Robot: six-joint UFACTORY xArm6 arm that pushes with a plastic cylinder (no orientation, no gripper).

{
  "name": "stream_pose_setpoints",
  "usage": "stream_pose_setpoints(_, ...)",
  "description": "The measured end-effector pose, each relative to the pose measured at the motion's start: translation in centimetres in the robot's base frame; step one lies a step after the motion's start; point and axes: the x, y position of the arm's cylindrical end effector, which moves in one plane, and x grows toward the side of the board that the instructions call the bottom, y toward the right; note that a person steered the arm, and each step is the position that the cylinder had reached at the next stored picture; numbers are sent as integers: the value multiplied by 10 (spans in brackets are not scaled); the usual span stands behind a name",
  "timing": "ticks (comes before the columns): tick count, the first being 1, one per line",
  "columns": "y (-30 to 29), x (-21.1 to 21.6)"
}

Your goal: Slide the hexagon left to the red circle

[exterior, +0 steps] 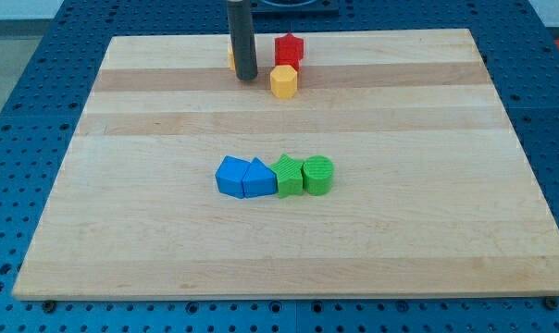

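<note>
A yellow sliver (230,57) showed behind my tip (247,77) – no gripper, just the rod – left of the yellow hexagon (283,81), which touched the red block (289,49) near the surface (400,139) top; light, rigid, best pushed on its right face

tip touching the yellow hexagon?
Apart. The camera view shows bare wood between my tip and the yellow hexagon.

Two blue blocks (230,176) (258,178), two green (287,176) (318,175), one red (289,49), two yellow (283,81).
</note>
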Motion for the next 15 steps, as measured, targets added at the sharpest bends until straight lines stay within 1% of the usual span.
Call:
stream_pose_setpoints(1, 3, 52)
stream_pose_setpoints(2, 44, 71)
stream_pose_setpoints(3, 97, 67)
stream_pose_setpoints(4, 115, 56)
stream_pose_setpoints(5, 115, 34)
stream_pose_setpoints(6, 114, 24)
stream_pose_setpoints(9, 46, 24)
stream_pose_setpoints(10, 32, 24)
stream_pose_setpoints(12, 31, -1)
stream_pose_setpoints(13, 31, -6)
stream_pose_setpoints(14, 11, 8)
stream_pose_setpoints(15, -40, 11)
